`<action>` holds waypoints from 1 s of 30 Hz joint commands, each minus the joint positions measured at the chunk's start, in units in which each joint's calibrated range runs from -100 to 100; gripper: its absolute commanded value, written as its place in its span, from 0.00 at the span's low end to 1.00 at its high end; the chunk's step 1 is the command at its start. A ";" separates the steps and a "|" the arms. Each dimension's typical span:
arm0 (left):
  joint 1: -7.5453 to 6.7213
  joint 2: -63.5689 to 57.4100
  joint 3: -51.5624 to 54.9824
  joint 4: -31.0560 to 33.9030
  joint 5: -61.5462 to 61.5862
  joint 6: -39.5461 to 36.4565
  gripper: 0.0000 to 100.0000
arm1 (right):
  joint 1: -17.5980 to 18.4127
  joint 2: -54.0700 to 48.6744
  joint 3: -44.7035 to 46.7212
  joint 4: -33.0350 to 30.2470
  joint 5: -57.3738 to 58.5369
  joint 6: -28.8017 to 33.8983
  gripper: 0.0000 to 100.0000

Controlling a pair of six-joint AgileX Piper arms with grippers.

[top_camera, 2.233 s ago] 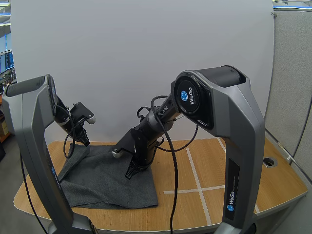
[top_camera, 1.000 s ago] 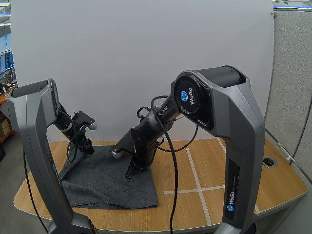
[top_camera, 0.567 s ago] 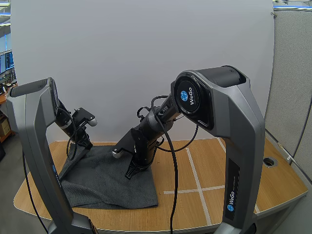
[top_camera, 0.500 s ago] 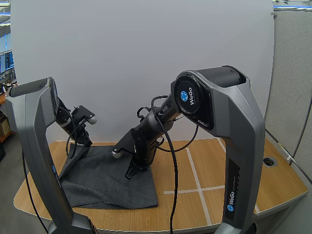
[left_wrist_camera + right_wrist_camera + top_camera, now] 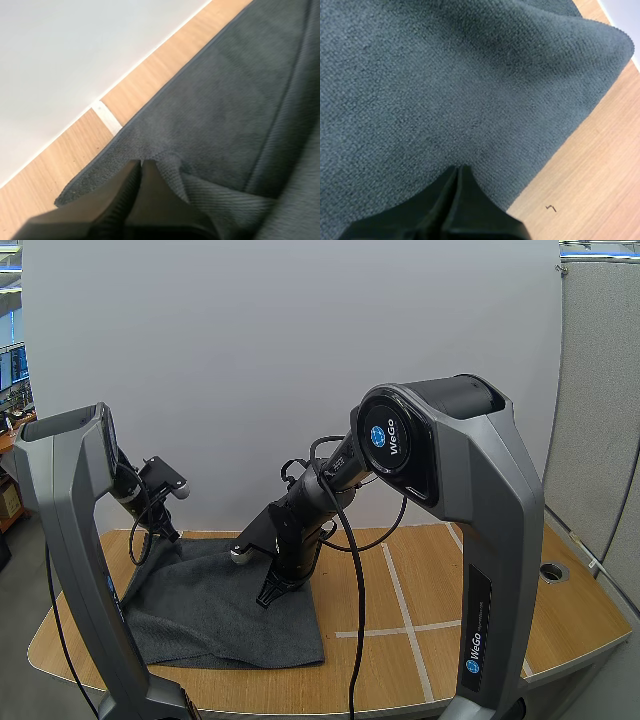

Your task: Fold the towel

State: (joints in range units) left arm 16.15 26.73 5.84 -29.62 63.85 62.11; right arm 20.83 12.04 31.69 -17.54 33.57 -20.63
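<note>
Pulling the towel's back left corner out straight is the step in hand, I judge. My left pincer (image 5: pixel 140 162) is clamped on it, fingers together with a pucker of grey cloth caught at the tips. From there the cloth slopes down to the desk (image 5: pixel 450 580).

My right pincer (image 5: pixel 268 596) has its fingers together as one wedge, tip down on a flat part of the towel, with the towel's edge and bare wood just beside it. I see no cloth between those fingers, so I read it as pinning, not gripping. Beyond this pincer a corner of the towel curls up a little.

Most of the towel lies spread out below and between the two pincers.

Progress looks early: one corner is raised, one layer already lies over another and folds show. Left to do, I reckon: draw the held corner out to the left, away from the pinned part, set it down flat, let go, and maybe fold again.
</note>
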 commanded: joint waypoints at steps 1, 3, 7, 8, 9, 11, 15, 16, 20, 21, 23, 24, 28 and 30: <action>0.94 3.03 -3.18 0.25 -1.50 0.15 0.00 | -0.17 -0.64 0.63 -0.03 3.69 -0.27 0.00; 1.39 3.88 -4.68 0.25 -1.04 -0.09 0.00 | -0.17 -0.64 0.63 -0.10 3.69 -0.27 0.00; 2.21 5.07 -7.15 0.12 0.20 -0.09 0.00 | -0.17 -0.64 0.63 -0.10 3.69 -0.27 0.00; 2.35 5.20 -7.30 0.12 -0.13 -0.09 0.00 | -0.17 -0.64 0.63 -0.10 3.69 -0.27 0.00; 2.54 5.29 -7.28 0.12 -0.20 -0.09 0.00 | -0.17 -0.64 0.63 -0.10 3.69 -0.27 0.00; 2.53 5.62 -7.28 0.23 0.26 -0.09 0.00 | -0.17 -0.64 0.63 -0.10 3.69 -0.27 0.00; 2.53 7.03 -7.28 1.12 -0.45 -1.47 0.00 | -0.17 -0.64 0.63 -0.07 3.98 -0.27 0.00; 2.53 7.29 -7.28 1.12 -0.45 -1.75 0.00 | -0.17 -0.64 0.63 -0.07 3.98 -0.27 0.00; 2.53 7.47 -7.28 1.12 -2.54 -2.61 0.01 | -0.17 -0.64 0.63 -0.07 4.08 -0.27 0.00; 2.53 7.47 -7.64 1.16 -2.96 -3.10 0.03 | -0.17 -0.64 0.63 -0.07 4.08 -0.27 0.00; 2.70 7.47 -8.20 1.16 -2.78 -3.73 0.11 | -0.17 -0.64 0.63 -0.07 4.08 -0.27 0.00; 2.72 7.47 -8.52 1.16 -2.78 -4.28 0.17 | -0.17 -0.64 0.63 -0.07 4.08 -0.27 0.00; 3.12 7.47 -9.79 1.26 -0.94 -5.00 0.47 | -0.17 -0.64 0.63 -0.07 4.08 -0.27 0.00; 3.44 7.47 -10.24 1.38 -0.34 -5.09 0.60 | -0.17 -0.64 0.63 -0.07 4.08 -0.27 0.00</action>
State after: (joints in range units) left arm 18.81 34.37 -2.68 -28.11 61.90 58.54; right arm 20.83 11.89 31.69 -17.54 34.44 -20.63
